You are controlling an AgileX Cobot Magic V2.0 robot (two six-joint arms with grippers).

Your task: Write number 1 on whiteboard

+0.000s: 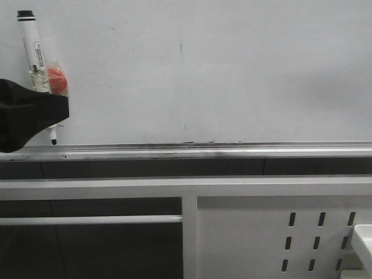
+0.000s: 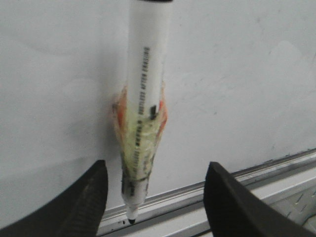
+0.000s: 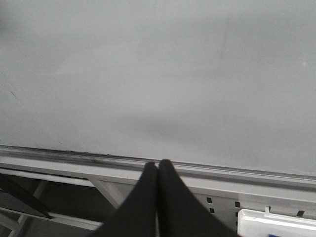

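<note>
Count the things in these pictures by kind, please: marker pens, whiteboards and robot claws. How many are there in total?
marker pen: 1
whiteboard: 1
claws: 2, the left claw and the right claw
Total: 4

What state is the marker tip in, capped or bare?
Bare: the marker shows its dark nib, pointing down by the whiteboard rail.
</note>
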